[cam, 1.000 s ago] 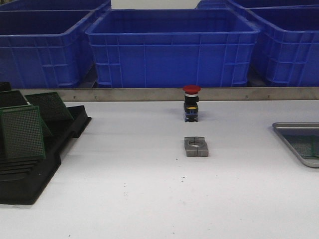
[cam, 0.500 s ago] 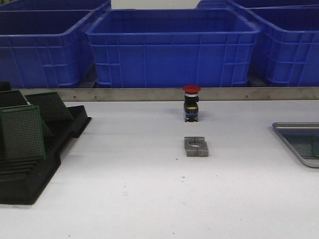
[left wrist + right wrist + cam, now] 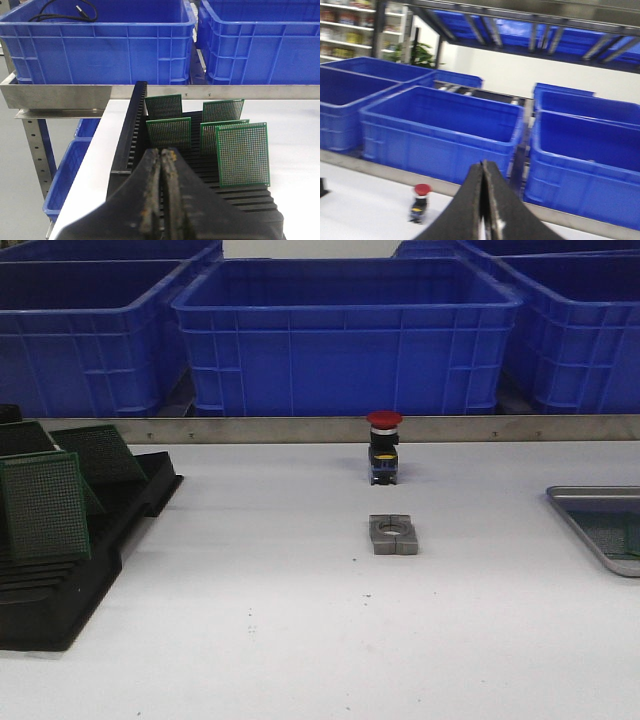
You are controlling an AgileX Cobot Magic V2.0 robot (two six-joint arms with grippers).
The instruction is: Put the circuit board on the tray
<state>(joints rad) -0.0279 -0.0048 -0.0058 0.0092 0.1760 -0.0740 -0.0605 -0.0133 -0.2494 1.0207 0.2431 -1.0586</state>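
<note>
Boards stand slotted in the black rack at my left; one green board already lies in the metal tray at my right. My left gripper and right gripper are both clenched, empty. This fits either finishing or fetching another.

Green circuit boards dotted with a fine grid stand in a black rack. White counter; blue bins; red-capped button; grey metal block; silver tray.
</note>
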